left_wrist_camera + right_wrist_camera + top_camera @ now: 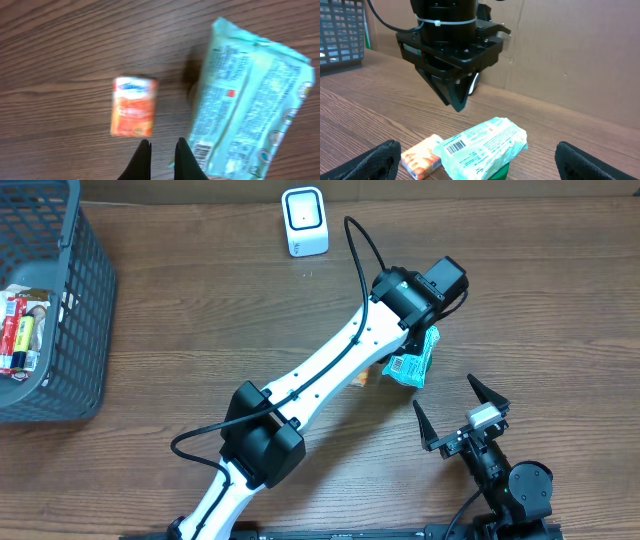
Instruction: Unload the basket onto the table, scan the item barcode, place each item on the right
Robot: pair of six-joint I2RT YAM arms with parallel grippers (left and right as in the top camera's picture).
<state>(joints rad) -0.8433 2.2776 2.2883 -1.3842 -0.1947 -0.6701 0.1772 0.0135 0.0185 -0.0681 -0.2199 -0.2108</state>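
The item is a teal plastic packet [414, 360] lying on the wooden table, its barcode label [455, 146] facing up. It rests partly on a green lid-like thing [499, 174]. My left gripper [420, 332] hangs point-down just above the packet's far end, shut and holding nothing. In the left wrist view its tips [162, 149] sit between the packet [250, 125] and a small orange box [133, 106]. My right gripper [443, 392] stands wide open close to the packet's near side; from its wrist view the packet [485, 142] lies ahead between the fingers [376, 161], untouched.
A white barcode scanner [304, 222] stands at the table's far edge. A dark mesh basket [85, 300] with several packaged goods sits at far left. The orange box [365, 378] lies half under the left arm. A cardboard wall [570, 50] backs the table.
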